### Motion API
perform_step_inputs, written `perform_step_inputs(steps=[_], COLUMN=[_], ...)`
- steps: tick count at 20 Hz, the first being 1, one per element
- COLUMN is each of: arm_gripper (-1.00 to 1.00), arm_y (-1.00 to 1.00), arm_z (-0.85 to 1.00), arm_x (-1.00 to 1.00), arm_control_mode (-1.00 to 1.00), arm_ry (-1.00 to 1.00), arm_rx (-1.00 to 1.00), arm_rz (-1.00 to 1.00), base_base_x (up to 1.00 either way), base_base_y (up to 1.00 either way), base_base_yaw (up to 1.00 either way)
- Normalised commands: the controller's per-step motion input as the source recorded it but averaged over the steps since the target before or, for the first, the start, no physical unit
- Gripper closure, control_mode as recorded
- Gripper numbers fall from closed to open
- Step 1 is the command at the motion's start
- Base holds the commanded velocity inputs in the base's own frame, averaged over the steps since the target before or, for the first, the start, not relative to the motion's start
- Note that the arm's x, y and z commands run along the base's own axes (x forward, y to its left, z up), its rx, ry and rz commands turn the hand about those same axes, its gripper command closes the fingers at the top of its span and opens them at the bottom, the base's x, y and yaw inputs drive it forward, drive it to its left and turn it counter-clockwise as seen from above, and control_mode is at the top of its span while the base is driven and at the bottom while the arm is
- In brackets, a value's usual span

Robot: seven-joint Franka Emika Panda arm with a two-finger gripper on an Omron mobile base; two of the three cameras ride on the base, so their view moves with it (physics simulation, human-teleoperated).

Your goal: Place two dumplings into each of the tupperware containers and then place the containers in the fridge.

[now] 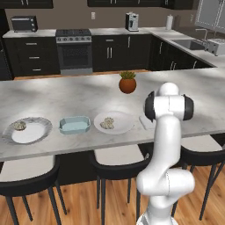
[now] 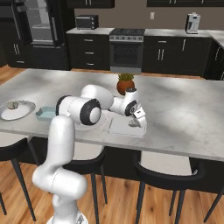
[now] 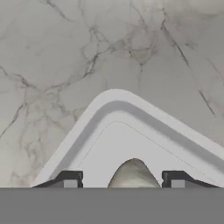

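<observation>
My gripper hangs low over a whitish, rounded-corner tupperware container near the counter's front edge. In the hand view a beige dumpling sits inside that container, between my fingertips. The jaws stand apart, with a gap on each side of the dumpling. A second, light-blue tupperware container lies further left. Beside it, a round plate holds more dumplings. One dumpling lies on the far-left plate. The fridge stands at the back left.
A potted plant stands mid-counter behind the plates. Black stools line the counter's near edge. Stove, microwave and sink sit along the far walls.
</observation>
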Motion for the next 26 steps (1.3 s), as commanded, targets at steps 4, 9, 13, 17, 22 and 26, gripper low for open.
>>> perform_step_inputs(steps=[4,9,13,17,22,26], arm_gripper=[-1.0,-1.0,-1.0,-1.0,-1.0,-1.0], arm_y=[0.26,0.45,0.41,-0.04,-0.07,0.31], arm_z=[0.0,0.1,0.53,0.98,0.72,0.12], arm_x=[-0.16,-0.19,-0.47,-0.35,-0.97,-1.0], arm_control_mode=[-1.0,-1.0,-1.0,-1.0,-1.0,-1.0], arm_ry=[0.0,-0.01,-0.25,-0.39,-0.14,-0.05], arm_rx=[0.0,0.01,0.08,0.13,0.14,0.06], arm_rz=[-0.13,-0.11,0.0,0.0,0.02,0.27], base_base_x=[0.0,0.0,0.0,0.0,0.0,0.0], base_base_y=[0.0,0.0,0.0,0.0,0.0,0.0], base_base_yaw=[0.0,0.0,0.0,0.0,0.0,0.0])
